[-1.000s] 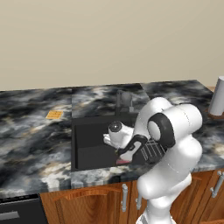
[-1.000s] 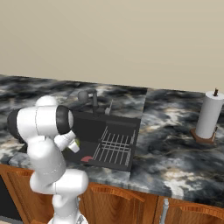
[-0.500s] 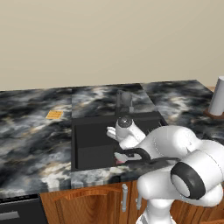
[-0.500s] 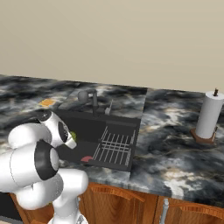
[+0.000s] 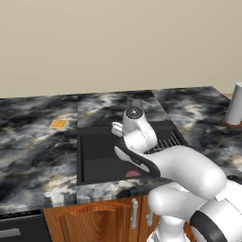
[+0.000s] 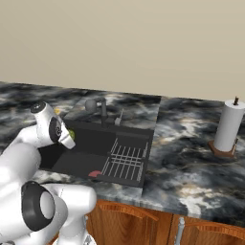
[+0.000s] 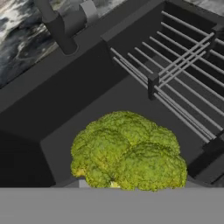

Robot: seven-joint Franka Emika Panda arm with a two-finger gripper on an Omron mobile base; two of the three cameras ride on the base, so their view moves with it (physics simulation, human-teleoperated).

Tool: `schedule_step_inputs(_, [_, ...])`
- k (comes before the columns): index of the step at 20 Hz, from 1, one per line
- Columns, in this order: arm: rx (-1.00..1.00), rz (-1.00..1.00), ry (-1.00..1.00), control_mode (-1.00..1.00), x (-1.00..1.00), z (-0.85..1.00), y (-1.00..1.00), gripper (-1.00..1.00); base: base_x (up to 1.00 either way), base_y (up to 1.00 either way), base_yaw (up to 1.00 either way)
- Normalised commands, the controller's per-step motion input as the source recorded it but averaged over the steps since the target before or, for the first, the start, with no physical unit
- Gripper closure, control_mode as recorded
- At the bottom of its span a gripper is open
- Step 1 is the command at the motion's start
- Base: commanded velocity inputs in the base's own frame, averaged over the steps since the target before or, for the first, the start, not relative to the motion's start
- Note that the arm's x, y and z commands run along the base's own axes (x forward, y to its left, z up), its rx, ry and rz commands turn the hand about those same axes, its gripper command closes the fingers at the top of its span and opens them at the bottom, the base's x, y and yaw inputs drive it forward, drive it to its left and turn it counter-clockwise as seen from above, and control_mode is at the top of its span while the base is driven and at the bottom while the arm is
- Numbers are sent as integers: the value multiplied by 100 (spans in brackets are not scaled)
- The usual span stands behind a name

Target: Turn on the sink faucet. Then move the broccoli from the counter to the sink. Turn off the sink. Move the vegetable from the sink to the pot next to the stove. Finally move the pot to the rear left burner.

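The broccoli (image 7: 129, 151) is seen low in the frame, apparently clamped in the jaws over the sink (image 7: 65, 109), where a loosened grip could let it be dropped against the wire rack (image 7: 183, 65).

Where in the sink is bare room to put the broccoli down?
Free: the sink floor between its left wall and the wire rack, behind the red drain disc. Crowded: the right part under the rack, and the rear rim by the faucet.
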Motion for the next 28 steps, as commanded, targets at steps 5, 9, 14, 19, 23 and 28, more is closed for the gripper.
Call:
schedule_step_inputs(5, [0, 0, 7, -100, -36, 59, 9, 100, 0, 0, 0])
schedule_step_inputs(9, [0, 1, 6, -100, -52, 36, 0, 100, 0, 0, 0])
schedule_step_inputs(14, [0, 4, 4, -100, -59, 22, 0, 100, 0, 0, 0])
schedule_step_inputs(19, [0, 6, 0, -100, -61, 10, -6, 100, 0, 0, 0])
schedule_step_inputs(23, [0, 6, 2, -100, -33, 2, -6, 100, 0, 0, 0])
schedule_step_inputs(28, [0, 0, 0, -100, 0, 0, 0, 100, 0, 0, 0])
